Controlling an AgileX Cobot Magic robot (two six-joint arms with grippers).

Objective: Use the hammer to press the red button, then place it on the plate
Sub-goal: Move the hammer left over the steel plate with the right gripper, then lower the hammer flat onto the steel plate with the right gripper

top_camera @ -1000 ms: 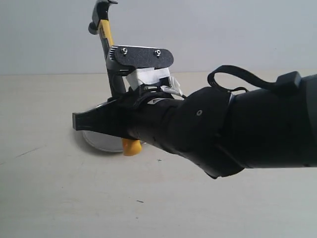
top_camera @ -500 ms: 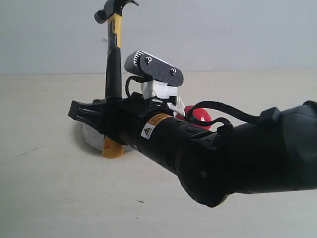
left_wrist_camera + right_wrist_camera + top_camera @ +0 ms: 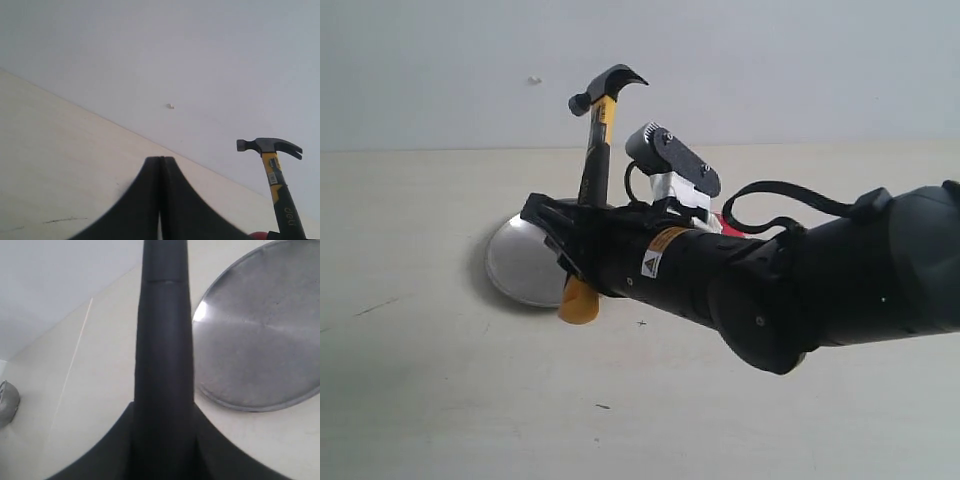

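My right gripper is shut on the black handle of the hammer. The hammer stands nearly upright, its dark head leaning right, above the table. Its yellow end cap hangs just over the near rim of the silver plate. In the right wrist view the handle runs between my fingers, with the plate beside it. The red button is almost hidden behind my right arm; only a red sliver shows. My left gripper is shut on nothing and faces the hammer from afar.
My bulky right forearm fills the middle and right of the exterior view. A pale wall rises behind the beige table. A grey rounded object sits at the edge of the right wrist view.
My right gripper has shifted right with the hammer. The hammer has tipped from leaning left to leaning right and its head has come lower. More of the plate shows.
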